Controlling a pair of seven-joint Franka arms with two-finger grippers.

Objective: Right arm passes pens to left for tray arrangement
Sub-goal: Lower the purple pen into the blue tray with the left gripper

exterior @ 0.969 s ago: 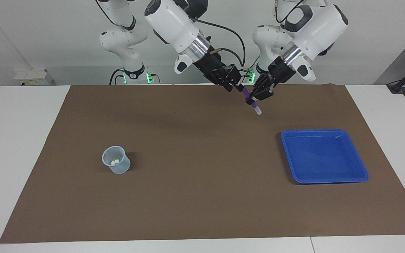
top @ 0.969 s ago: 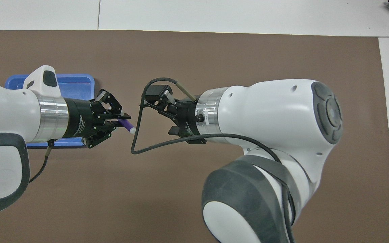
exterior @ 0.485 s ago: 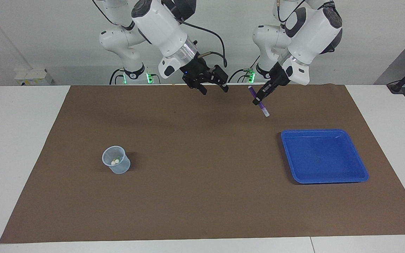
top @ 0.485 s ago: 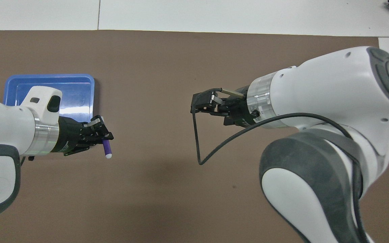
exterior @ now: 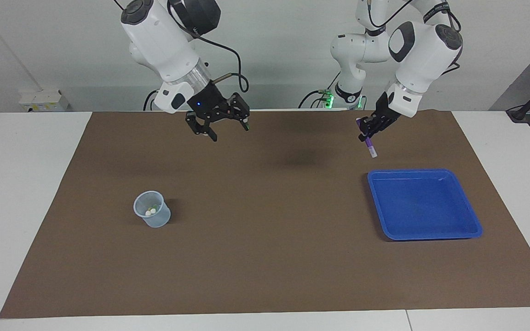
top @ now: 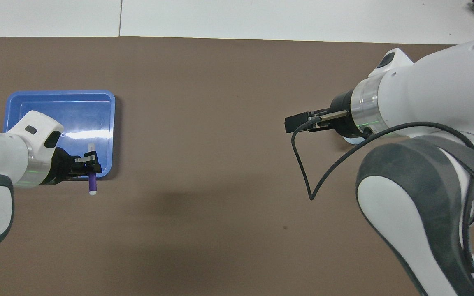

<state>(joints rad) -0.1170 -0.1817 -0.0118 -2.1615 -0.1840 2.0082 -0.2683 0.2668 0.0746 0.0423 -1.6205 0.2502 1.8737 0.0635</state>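
Tray (exterior: 469,227), bright blue, flat on the brown-matted bench (exterior: 265,257), partly under the left claw (exterior: 369,129). Right claw (exterior: 221,124) spread wide, empty, raised above the mat. Left claw clamped on the purple pen (exterior: 369,144), whitish end down. No legible writing.

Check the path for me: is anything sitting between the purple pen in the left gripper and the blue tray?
Nothing visible. The left gripper holds the purple pen in the air just above the tray's robot-side rim. The tray is empty. The cup stands toward the right arm's end, and the right gripper is open over the mat there.
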